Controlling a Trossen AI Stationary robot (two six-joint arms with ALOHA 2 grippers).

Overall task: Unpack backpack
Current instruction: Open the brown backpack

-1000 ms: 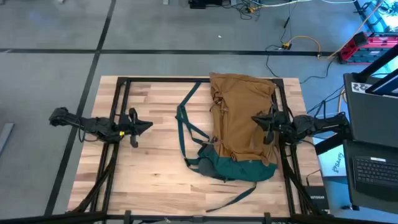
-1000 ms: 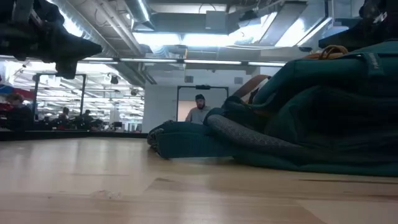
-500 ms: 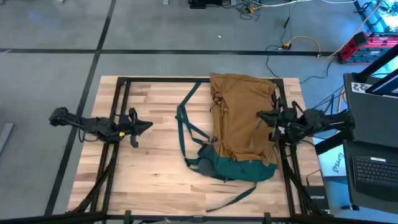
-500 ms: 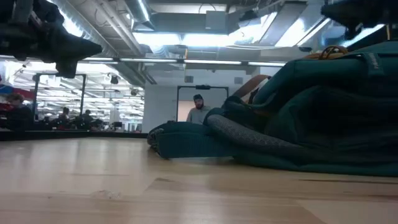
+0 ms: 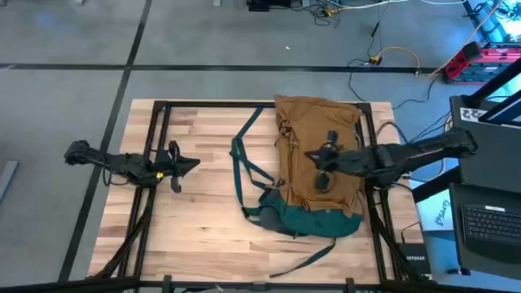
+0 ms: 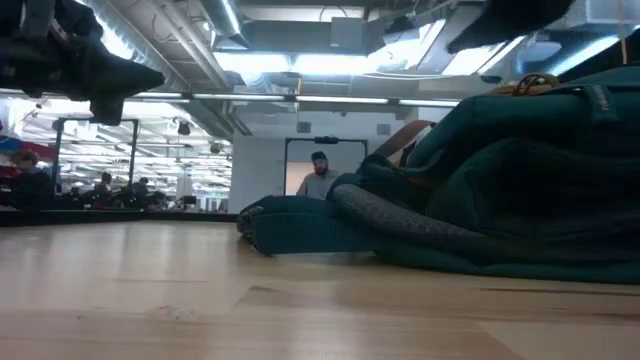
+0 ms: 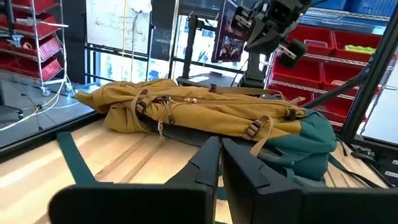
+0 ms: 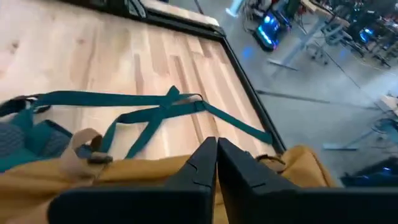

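The right gripper [image 5: 319,163] hangs over the middle of the backpack [image 5: 319,167], fingers pressed together and holding nothing. Coming down this way, it could only push the soft fabric in, or catch a loose strap [image 8: 146,109] and drag the whole bag instead of opening it. The backpack lies flat on the right half of the table [image 5: 203,203], directly below this gripper. The left gripper [image 5: 181,165] waits well to the left, also closed and empty.

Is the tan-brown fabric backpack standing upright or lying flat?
Lying flat: the tan-brown fabric backpack sprawls along the wooden table, teal straps spread beside it; the right tool hovers above it.
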